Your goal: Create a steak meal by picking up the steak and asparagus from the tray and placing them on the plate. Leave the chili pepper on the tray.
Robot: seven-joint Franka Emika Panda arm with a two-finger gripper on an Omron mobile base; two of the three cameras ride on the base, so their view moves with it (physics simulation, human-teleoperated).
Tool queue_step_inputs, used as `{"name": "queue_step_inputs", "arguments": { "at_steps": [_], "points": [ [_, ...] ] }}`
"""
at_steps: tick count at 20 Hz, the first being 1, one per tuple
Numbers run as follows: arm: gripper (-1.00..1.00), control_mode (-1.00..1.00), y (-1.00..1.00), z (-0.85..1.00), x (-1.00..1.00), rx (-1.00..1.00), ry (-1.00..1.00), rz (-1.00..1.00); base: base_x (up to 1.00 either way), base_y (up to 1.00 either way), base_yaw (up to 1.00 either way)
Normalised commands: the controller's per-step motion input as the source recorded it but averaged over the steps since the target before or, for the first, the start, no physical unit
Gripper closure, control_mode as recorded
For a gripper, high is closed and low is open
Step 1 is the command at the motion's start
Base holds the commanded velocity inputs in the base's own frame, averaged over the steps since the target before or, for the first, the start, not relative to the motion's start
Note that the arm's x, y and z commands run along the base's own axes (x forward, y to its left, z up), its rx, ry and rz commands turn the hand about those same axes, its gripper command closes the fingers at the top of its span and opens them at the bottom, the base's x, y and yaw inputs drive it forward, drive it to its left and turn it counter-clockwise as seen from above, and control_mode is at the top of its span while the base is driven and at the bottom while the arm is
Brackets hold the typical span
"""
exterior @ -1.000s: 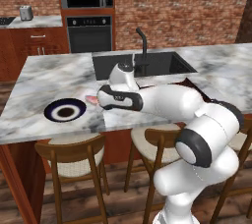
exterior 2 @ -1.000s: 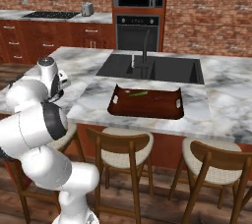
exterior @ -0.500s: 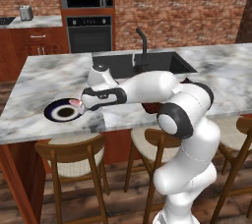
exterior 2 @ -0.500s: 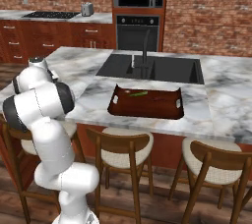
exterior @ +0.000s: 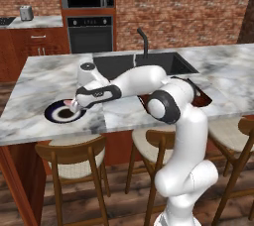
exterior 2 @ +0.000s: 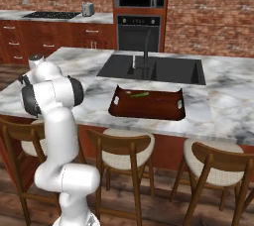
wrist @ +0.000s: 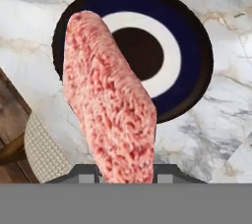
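right now the white arm is stretched low and far to its left across the marble counter, elbow bent over the counter's front edge, wrist turned so the gripper hangs over the near side of the plate. the claw is clamped on the steak, which shows its broad face in the hand view, one end between the two dark tips, and reaches up across the plate's rim. from the left base camera a bit of pink shows just above the plate beside the hand.

the steak is a long oval slab, pink and coarsely mottled like ground meat. the plate is round and flat, with a navy rim, a white ring and a dark centre. the counter is grey-veined white marble with a black sink sunk into it. the tray is a reddish-brown rectangle with a low rim and cut-out handles, well apart from the plate, and the thin green asparagus lies on it near the back edge.

compared with half a second ago, the hand has swung further left and the steak now sits over the plate instead of beside it.
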Motion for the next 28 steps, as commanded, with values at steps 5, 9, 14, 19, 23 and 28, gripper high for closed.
{"name": "queue_step_inputs", "arguments": {
  "at_steps": [5, 9, 14, 19, 23, 28],
  "points": [
    [1.00, -1.00, 0.11, -0.43, 0.44, -0.01, 0.00, 0.00, 0.00, 0.00, 0.00],
    [1.00, -1.00, 0.03, -0.43, 0.46, 0.00, 0.00, 0.00, 0.00, 0.00, 0.00],
    [1.00, -1.00, 0.10, -0.20, 0.46, 0.00, 0.00, 0.00, 0.00, 0.00, 0.00],
    [1.00, -1.00, 0.22, -0.19, 0.48, 0.00, 0.00, 0.00, 0.00, 0.00, 0.00],
    [1.00, -1.00, 0.22, -0.27, 0.46, 0.00, 0.00, 0.00, 0.00, 0.00, 0.00],
    [-1.00, -1.00, 0.16, -0.14, 0.28, 0.00, 0.00, 0.00, 0.00, 0.00, 0.00]
  ]
}}
